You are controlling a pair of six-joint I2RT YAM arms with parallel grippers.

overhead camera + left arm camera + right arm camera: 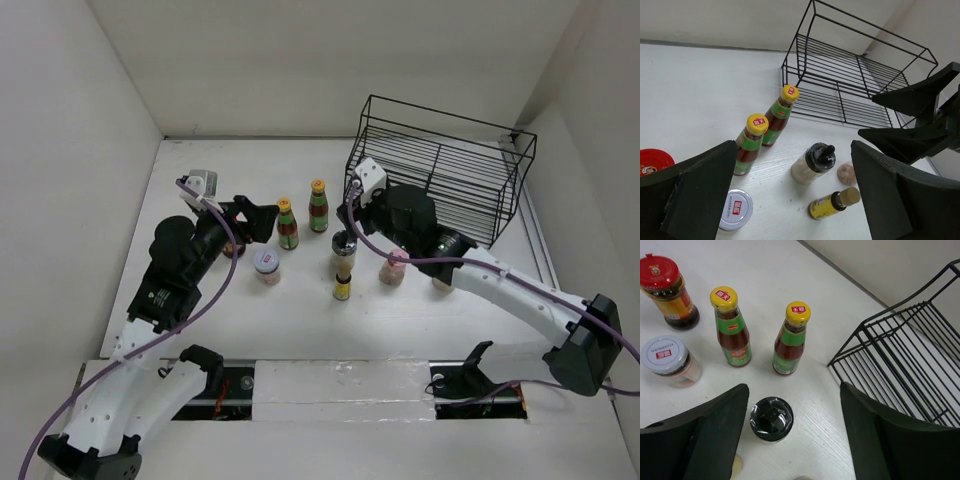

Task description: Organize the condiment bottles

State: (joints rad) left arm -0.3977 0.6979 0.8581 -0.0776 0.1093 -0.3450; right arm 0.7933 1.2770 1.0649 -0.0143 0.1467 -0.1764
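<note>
Two tall green-red bottles with yellow caps (288,225) (318,207) stand mid-table. In front of them are a dark-topped grinder (343,250), a small yellow bottle (342,288), a white-lidded jar (266,265), a pink-capped bottle (394,268) and a cream one (440,285). The red-lidded dark jar (667,292) stands far left. My left gripper (262,222) is open and empty, left of the tall bottles. My right gripper (795,435) is open and empty, hovering above the grinder (771,418), which lies near its left finger.
The black wire rack (440,175) stands at the back right, close to my right arm, and shows in the left wrist view (850,85). White walls enclose the table on three sides.
</note>
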